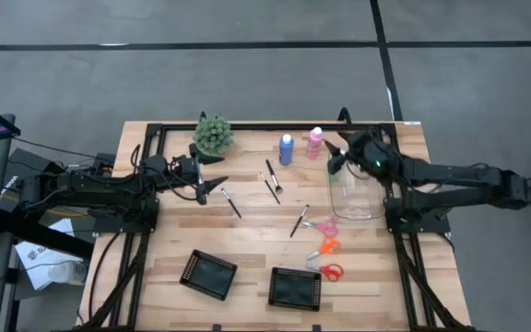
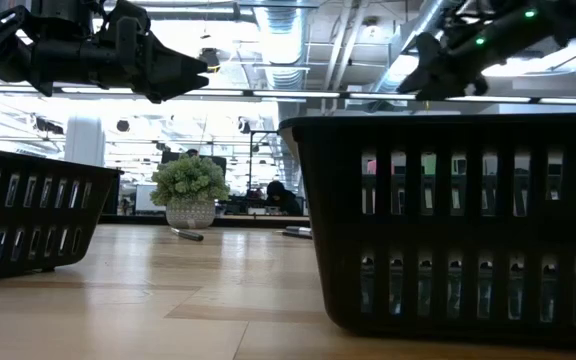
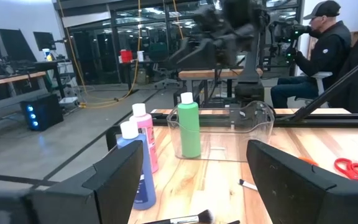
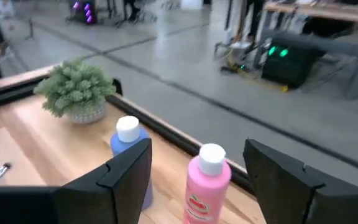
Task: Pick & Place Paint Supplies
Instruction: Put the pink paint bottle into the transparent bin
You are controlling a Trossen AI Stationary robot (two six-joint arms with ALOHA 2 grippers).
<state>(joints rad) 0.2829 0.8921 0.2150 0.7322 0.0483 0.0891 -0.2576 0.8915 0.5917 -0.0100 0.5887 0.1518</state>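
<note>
Clearly the right tool (image 1: 337, 159) stands part open, empty, above the green bottle (image 3: 189, 129) in the clear container (image 1: 356, 198).

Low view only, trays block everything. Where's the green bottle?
Observer: Green bottle stands in the clear bin on the right side.
Operator: Is the right hand holding it?
Observer: No. Right hand is open, above the bin's far corner.
Operator: Other bottles?
Observer: Blue bottle and pink bottle stand on the table beside the bin, not in it.
Operator: Left hand?
Observer: Left hand is open and empty, near the plant.
</note>
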